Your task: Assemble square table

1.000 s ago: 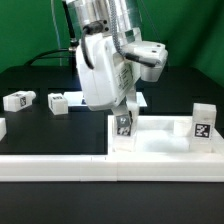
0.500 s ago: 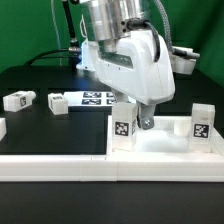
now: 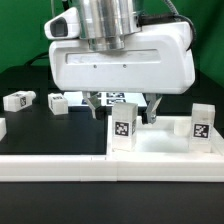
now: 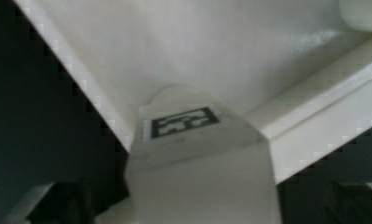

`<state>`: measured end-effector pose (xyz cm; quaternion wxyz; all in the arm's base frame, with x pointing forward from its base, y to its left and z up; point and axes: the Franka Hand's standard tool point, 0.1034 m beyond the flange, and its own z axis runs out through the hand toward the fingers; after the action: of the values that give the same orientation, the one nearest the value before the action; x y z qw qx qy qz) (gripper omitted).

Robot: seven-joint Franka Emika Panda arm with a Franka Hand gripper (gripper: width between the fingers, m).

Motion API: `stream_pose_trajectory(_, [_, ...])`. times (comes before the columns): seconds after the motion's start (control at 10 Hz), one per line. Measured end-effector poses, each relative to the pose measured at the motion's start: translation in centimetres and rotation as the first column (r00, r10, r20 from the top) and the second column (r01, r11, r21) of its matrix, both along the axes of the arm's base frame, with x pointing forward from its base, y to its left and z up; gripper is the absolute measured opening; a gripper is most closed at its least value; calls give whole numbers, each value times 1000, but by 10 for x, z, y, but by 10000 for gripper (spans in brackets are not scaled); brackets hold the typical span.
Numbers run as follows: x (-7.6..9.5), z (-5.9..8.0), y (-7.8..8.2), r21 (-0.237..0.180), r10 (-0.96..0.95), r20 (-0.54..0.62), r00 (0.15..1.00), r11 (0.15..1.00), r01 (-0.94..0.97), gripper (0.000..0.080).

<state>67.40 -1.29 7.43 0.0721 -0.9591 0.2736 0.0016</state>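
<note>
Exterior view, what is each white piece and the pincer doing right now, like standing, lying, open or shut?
Pincer: open, a finger each side of the middle leg, not squeezing it.
Middle leg: standing upright on a table top corner.
Leg at the exterior view's right: standing upright on another corner.
Table top: lying flat, rim up.
Two loose legs: lying on the black surface, not fitted.

Gripper has turned broadside to the exterior view and spread its jaws, releasing the upright leg it earlier clasped.
</note>
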Motion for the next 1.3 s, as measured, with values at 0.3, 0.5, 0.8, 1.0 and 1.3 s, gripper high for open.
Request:
stream_pose_trajectory(0.3, [0,0,1,5,-74,-11,997,997,74,542])
stream_pose_trajectory(0.5, [-2,-2,-2,1,-173,-31,984,985,174,296])
stream_pose_trajectory(0.8, [-2,-1,-8,13,-471,-78,879,881,473,294])
stream_pose_trajectory(1.0, [-5,-4,-6,24,-751,-164,640,646,763,293])
stream_pose_trajectory(1.3, [-5,-3,-4,13,-917,-244,316,323,946,293])
